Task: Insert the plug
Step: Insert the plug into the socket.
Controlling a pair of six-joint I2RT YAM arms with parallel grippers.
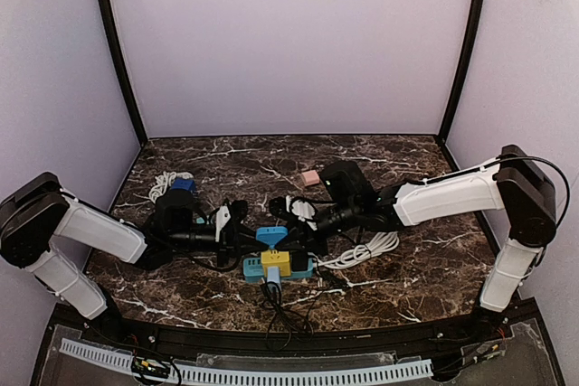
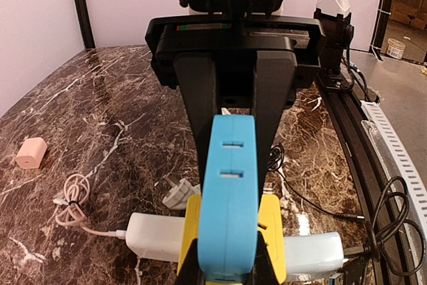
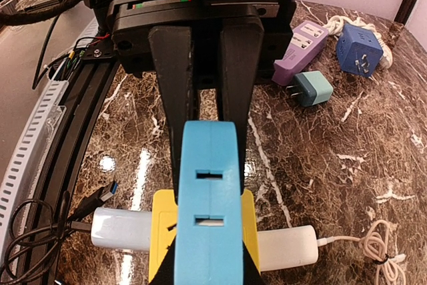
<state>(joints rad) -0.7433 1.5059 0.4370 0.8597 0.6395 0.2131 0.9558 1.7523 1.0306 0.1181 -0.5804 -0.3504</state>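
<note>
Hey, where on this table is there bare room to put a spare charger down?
Bare marble lies along the back edge of the table behind the pink charger, and at the front right past the white cable. Crowded: the centre, around the blue adapter, power strip and black leads.

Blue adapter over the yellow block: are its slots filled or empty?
Empty, as far as shown. The blue adapter shows two bare rectangular slots in each wrist view, with nothing plugged into them. Its other faces are hidden.

Overhead rear view, two close wrist views facing each other (sharing blue adapter (image 2: pixel 228 198))
</note>
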